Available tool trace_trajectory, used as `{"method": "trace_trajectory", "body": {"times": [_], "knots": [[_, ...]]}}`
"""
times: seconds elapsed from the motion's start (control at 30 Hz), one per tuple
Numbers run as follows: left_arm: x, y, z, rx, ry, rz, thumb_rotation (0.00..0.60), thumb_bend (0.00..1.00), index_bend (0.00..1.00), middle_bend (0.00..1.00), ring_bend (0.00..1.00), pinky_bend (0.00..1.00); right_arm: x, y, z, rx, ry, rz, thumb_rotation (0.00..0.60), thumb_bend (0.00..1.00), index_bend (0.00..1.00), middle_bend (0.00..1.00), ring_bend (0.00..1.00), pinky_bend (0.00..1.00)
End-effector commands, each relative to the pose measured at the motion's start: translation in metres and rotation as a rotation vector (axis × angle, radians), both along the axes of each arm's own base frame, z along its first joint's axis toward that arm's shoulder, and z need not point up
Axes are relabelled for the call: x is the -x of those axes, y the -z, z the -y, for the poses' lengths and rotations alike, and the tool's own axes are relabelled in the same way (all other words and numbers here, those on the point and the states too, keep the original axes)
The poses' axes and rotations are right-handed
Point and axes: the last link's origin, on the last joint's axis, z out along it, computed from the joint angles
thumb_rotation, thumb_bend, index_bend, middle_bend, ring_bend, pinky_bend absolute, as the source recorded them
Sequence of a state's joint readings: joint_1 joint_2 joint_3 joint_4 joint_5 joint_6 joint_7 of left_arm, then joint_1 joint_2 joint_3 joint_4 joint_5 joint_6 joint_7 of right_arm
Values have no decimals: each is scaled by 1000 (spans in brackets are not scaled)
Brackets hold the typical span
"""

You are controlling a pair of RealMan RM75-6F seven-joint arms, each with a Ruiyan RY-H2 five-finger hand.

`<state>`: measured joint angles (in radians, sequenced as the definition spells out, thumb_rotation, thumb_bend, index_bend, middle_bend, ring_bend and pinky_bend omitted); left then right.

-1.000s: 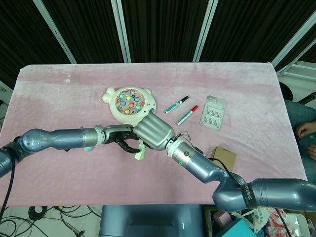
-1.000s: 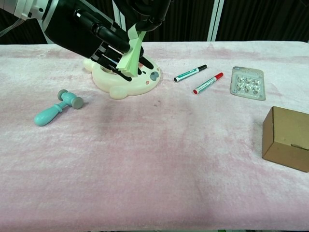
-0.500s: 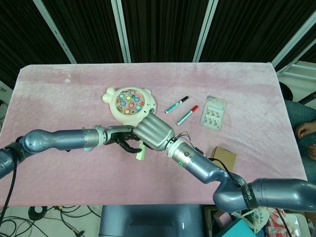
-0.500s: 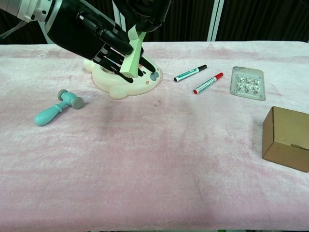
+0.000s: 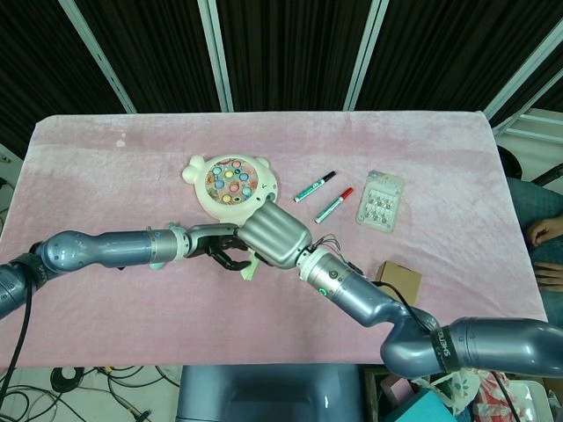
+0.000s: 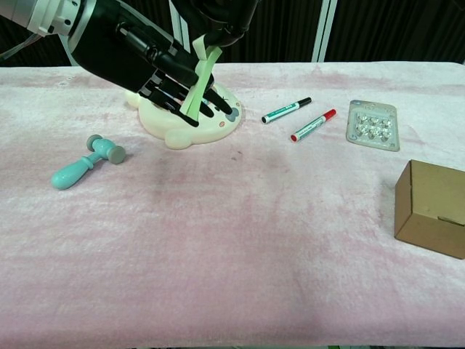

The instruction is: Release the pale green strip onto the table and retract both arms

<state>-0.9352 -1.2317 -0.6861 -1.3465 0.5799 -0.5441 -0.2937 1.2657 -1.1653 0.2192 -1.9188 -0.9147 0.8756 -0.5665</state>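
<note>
My right hand (image 6: 218,18) pinches the top end of the pale green strip (image 6: 196,81), which hangs above the pink table cloth (image 6: 240,240) in front of the cream pop-up game toy (image 6: 218,125), while my left hand (image 6: 156,69) has its dark fingers (image 6: 174,87) curled loosely against the strip's lower part; I cannot tell if they truly grip it. I judge the handover to my left hand is in hand and not yet done. Next I need to grip the strip with my left hand, spread my right hand, then draw my right arm back, clear of the toy and the teal hammer (image 6: 87,161).
</note>
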Motion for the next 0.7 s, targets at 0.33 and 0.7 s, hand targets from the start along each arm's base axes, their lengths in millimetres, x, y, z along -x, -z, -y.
{"method": "trace_trajectory", "body": {"times": [0.33,0.7], "knots": [[15,1,-3,-14,2,-46,600,544,571,143,0,0,3,-26,6,45,17,85,600,505,990,758,847,703],[59,1,-6,-185,130,-247,600,544,556,139,0,0,46,-30,15,42,105,-3,600,503,993,756,847,703]]}}
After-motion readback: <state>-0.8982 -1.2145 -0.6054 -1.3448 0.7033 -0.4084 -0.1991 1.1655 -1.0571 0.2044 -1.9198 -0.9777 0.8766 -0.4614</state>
